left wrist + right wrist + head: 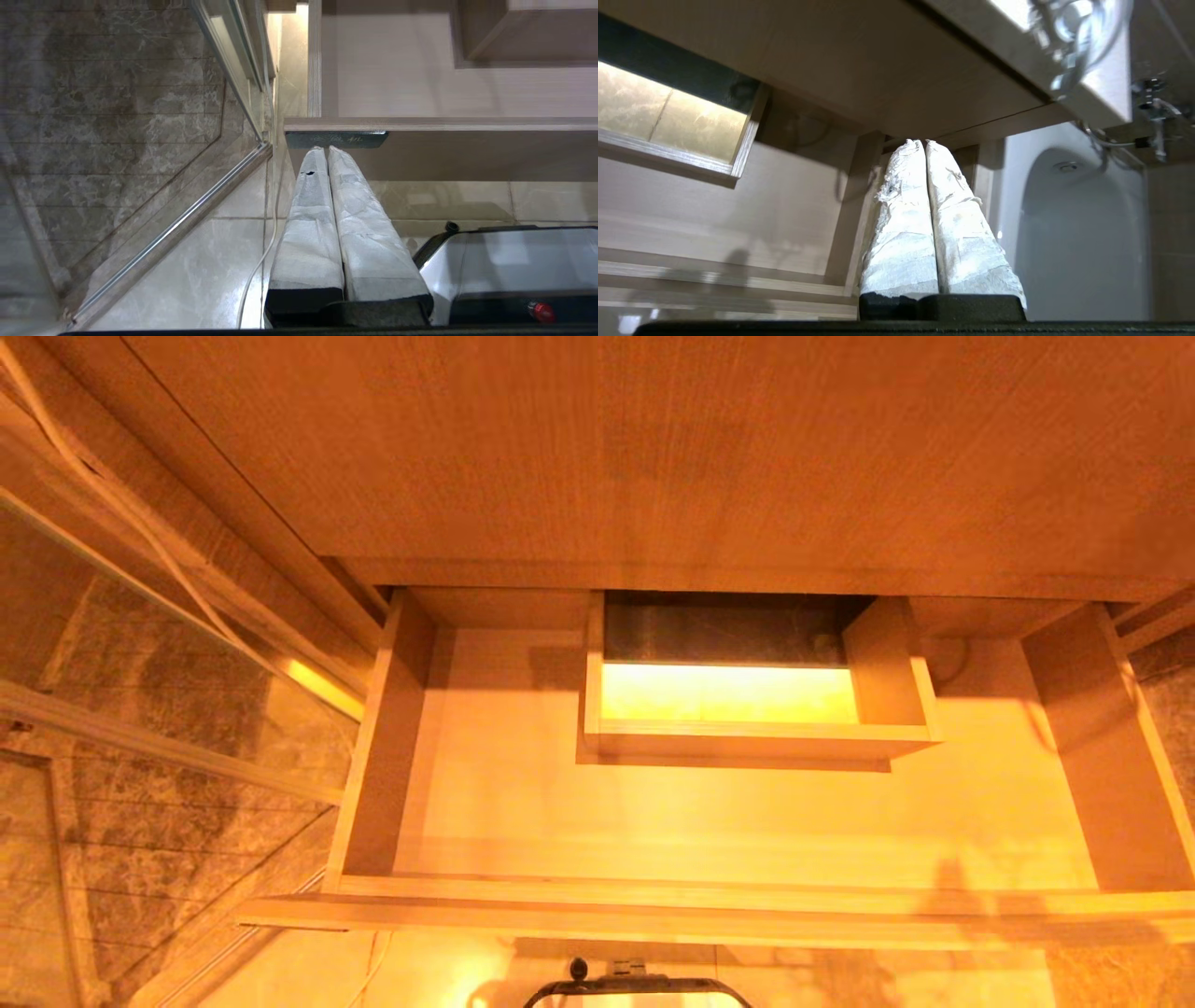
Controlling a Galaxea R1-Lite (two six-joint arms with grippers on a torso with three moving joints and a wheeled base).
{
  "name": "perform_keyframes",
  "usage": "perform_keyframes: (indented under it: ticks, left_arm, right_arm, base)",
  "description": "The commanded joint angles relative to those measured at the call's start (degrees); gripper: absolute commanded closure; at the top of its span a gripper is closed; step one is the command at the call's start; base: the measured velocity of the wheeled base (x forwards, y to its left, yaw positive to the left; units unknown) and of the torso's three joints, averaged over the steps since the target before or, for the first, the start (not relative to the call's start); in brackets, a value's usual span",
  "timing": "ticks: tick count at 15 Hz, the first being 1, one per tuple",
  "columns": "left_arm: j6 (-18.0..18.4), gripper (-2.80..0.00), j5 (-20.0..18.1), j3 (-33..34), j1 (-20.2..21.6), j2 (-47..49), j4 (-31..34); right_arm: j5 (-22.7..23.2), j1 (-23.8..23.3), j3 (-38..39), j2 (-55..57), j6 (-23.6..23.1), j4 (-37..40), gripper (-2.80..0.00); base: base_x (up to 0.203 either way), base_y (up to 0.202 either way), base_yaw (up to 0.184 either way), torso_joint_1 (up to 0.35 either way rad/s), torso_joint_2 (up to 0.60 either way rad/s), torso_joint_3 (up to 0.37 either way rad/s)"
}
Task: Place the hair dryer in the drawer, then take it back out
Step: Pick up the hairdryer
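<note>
The drawer (pixel 709 821) stands pulled out under the wooden counter, its pale floor bare. A boxed rectangular cutout (pixel 747 737) rises at its back middle. No hair dryer shows in the drawer or in either gripper. My left gripper (pixel 327 148) is shut and empty, its wrapped fingertips just below the dark label (pixel 336 139) at the corner of the drawer front (pixel 467 154). The right gripper (pixel 921 142) is also shut and empty, held by the drawer's right side wall (pixel 852 210). Neither gripper appears in the head view.
A glass partition with a metal rail (pixel 140 728) runs along the left. A white basin-like fixture (pixel 1078 224) and a chrome valve (pixel 1153 107) sit to the right of the cabinet. Something shiny and coiled (pixel 1069 32) blurs at the counter's edge. My base (pixel 635 989) is close to the drawer front.
</note>
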Motion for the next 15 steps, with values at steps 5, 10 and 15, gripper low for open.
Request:
perform_keyframes:
  ticks: [5, 10, 15]
  left_arm:
    - [0.0, 0.0, 0.0, 0.1, 0.0, 0.0, 0.0]
    - [0.0, 0.0, 0.0, 0.1, 0.0, 0.0, 0.0]
    - [0.0, 0.0, 0.0, 0.1, 0.0, 0.0, 0.0]
  right_arm:
    - [0.0, 0.1, 0.2, -0.5, -0.2, -0.2, 0.0]
    - [-0.7, 0.1, 2.2, -0.2, 0.2, 0.2, 0.0]
    - [-0.8, 0.1, 3.6, 0.0, 0.4, -0.8, 0.0]
  base:
    - [0.0, 0.0, 0.0, 0.165, -0.46, -0.21]
    - [0.0, 0.0, 0.0, 0.339, -0.49, -0.215]
    - [0.0, 0.0, 0.0, 0.09, -0.1, -0.047]
